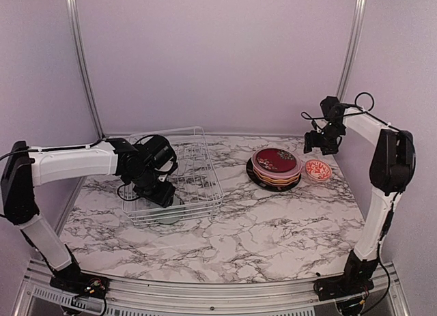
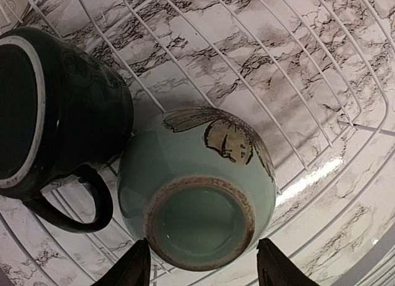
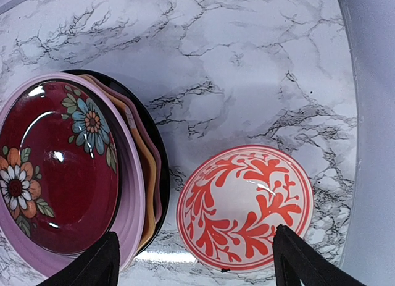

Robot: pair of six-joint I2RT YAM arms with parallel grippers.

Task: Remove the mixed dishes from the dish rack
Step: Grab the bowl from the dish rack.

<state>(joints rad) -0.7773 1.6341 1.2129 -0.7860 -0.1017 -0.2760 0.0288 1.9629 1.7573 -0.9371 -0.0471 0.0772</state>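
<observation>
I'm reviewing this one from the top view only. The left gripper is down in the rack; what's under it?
Observer: A green bowl, foot ring up. The left gripper is above it, with its fingers not yet around it.
Operator: Is anything beside it?
Observer: A dark mug, with its handle next to the bowl.
Operator: Is the right gripper holding anything?
Observer: No. The right gripper is open and empty, above the floral bowl on the table.
</observation>
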